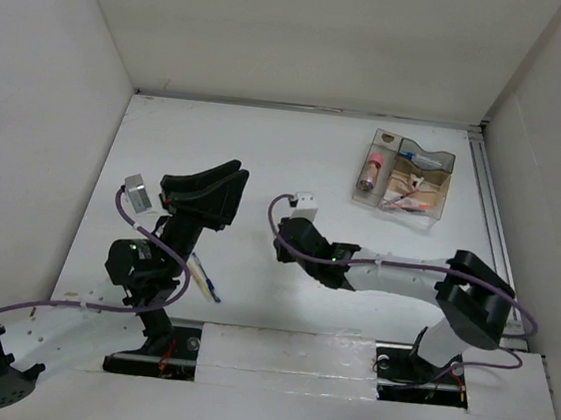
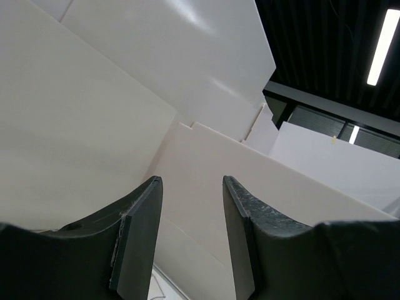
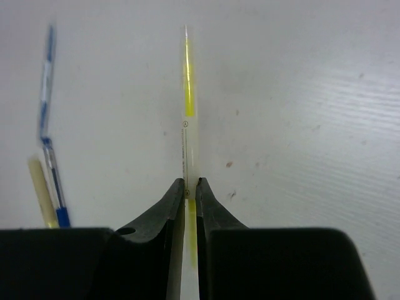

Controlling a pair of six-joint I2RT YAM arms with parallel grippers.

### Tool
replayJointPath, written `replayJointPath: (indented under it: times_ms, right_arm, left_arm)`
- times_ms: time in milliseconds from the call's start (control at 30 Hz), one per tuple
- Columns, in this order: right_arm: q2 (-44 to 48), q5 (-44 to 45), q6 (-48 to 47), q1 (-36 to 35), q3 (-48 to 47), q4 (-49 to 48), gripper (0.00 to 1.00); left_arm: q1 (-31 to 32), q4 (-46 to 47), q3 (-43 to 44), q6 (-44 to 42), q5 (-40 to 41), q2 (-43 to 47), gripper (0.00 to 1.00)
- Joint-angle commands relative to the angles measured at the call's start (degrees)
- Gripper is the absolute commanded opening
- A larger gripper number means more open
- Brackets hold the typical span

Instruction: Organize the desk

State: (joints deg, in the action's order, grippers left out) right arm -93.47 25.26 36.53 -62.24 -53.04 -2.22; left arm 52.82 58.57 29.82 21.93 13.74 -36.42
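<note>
Two robot arms work over a white surface point(image 1: 247, 146) walled by white panels point(image 1: 309, 33), with a metal rail point(image 1: 491, 212) running along its right edge.

The right gripper point(image 3: 190, 182) is clamped on a clear pen with a yellow core point(image 3: 187, 81). Its fingers are pressed almost together on the barrel, and the pen points straight ahead of them, low over the surface. Whether the pen touches the surface cannot be told. To the left in the right wrist view, a blue pen point(image 3: 47, 112) lies on the surface with a pale yellowish stick point(image 3: 40, 187) just beside its near end.

The left gripper point(image 2: 190, 181) is tilted upward toward the panels, its fingers apart and nothing between them.

Toward the far right of the surface, near the rail, sits a clear compartment tray point(image 1: 447, 187). A pink-and-red tube point(image 1: 372, 170) lies lengthwise in its left compartment. A small brownish item point(image 1: 383, 138) is in the far-left corner compartment. The compartments on the right hold a jumble of thin items in red, orange and white point(image 1: 407, 195), too small to identify. The blue pen lies well apart from the tray, close to the left arm's base.
</note>
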Motion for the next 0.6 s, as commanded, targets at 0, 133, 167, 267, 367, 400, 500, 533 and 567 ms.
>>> replayJointPath:
  times_ms: [0,133,167,267,367,400,500,533,567]
  right_arm:
    - [7.41,2.60,7.29,4.65,1.88,-5.33,0.00]
    - [15.67,4.71,18.81,19.21,7.67,-8.58,0.00]
    - [17.08,4.45,20.49,21.96,9.95,-9.38,0.00]
    - [21.48,3.31,27.61,31.26,13.12,-12.54,0.00]
    - [24.65,2.87,34.12,38.91,15.59,-13.77,0.00]
    - [25.00,2.43,37.35,41.03,16.73,-13.95,0.00]
    - [25.27,-2.99,43.33,49.45,19.10,-15.36,0.00]
    - [25.01,-5.11,44.32,51.49,19.98,-16.58,0.00]
    - [24.48,-6.69,45.28,53.26,20.68,-17.72,0.00]
  left_arm:
    - [0.18,2.70,1.64,0.13,-0.73,-0.49,0.39]
    - [0.18,3.75,1.55,0.39,-1.35,-0.93,0.39]
    - [0.18,3.31,1.81,0.30,-1.26,-1.02,0.39]
    - [0.18,3.30,1.12,0.83,-1.17,-0.67,0.39]
    - [0.18,4.01,1.38,0.48,-1.26,-1.10,0.39]
    - [0.18,3.40,1.55,0.57,-1.00,-1.19,0.39]
    - [0.18,4.53,0.94,1.27,-1.60,-1.28,0.40]
    - [0.18,4.71,1.02,1.18,-1.78,-1.54,0.39]
    - [0.18,4.72,1.20,1.27,-2.04,-1.98,0.40]
